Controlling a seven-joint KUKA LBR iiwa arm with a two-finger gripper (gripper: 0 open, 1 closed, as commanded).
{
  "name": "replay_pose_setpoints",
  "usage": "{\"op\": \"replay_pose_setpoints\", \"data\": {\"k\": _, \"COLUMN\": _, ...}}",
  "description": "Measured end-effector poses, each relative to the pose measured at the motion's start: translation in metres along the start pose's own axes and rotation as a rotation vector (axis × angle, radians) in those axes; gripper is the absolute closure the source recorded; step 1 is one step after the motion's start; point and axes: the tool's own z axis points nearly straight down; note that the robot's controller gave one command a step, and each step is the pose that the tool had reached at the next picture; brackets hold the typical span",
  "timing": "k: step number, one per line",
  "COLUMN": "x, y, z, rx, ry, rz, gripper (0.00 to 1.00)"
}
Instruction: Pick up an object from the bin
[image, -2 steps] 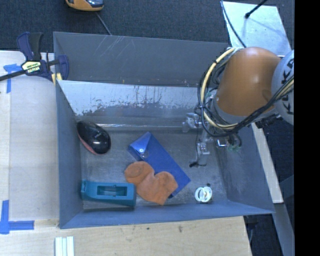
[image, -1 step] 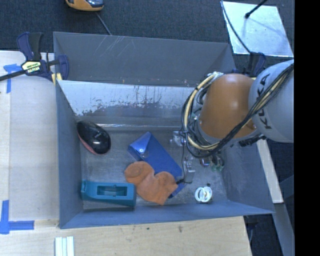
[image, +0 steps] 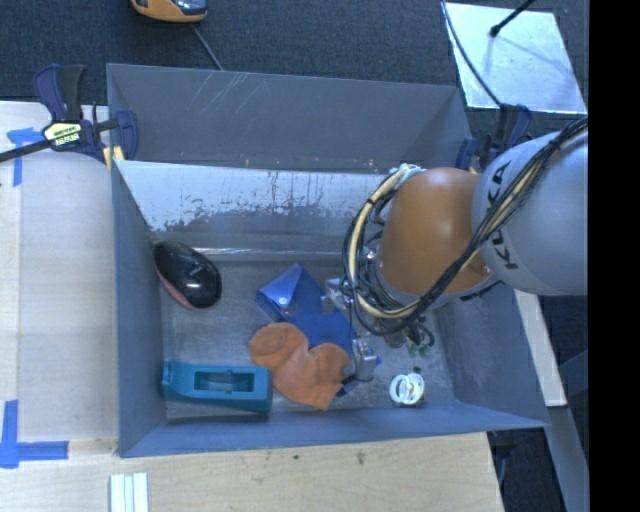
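Observation:
My gripper (image: 349, 328) is down in the bin's right middle, under the arm's orange cover. It stands open, one fingertip (image: 336, 294) toward the back and the other (image: 363, 362) toward the front. Between them lies the right edge of a dark blue flat thing (image: 322, 326). A blue pyramid-shaped piece (image: 283, 291) sits just left of that. An orange soft lump (image: 298, 364) lies at the front, touching the blue thing and close to the front fingertip. A small white round thing (image: 407, 389) rests on the floor right of the gripper.
A black mouse-shaped thing with a reddish edge (image: 187, 275) lies at the left of the bin. A teal tape dispenser (image: 217, 386) lies along the front wall at the left. The arm with its cables covers the bin's right side.

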Motion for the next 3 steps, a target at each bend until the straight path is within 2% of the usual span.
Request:
{"op": "replay_pose_setpoints", "data": {"k": 1, "x": 0.013, "y": 0.029, "z": 0.041, "rx": -0.001, "ry": -0.023, "rz": -0.027, "gripper": 1.00}}
{"op": "replay_pose_setpoints", "data": {"k": 2, "x": 0.013, "y": 0.029, "z": 0.041, "rx": -0.001, "ry": -0.023, "rz": -0.027, "gripper": 1.00}}
{"op": "replay_pose_setpoints", "data": {"k": 3, "x": 0.022, "y": 0.040, "z": -0.004, "rx": 0.001, "ry": 0.000, "rz": -0.033, "gripper": 1.00}}
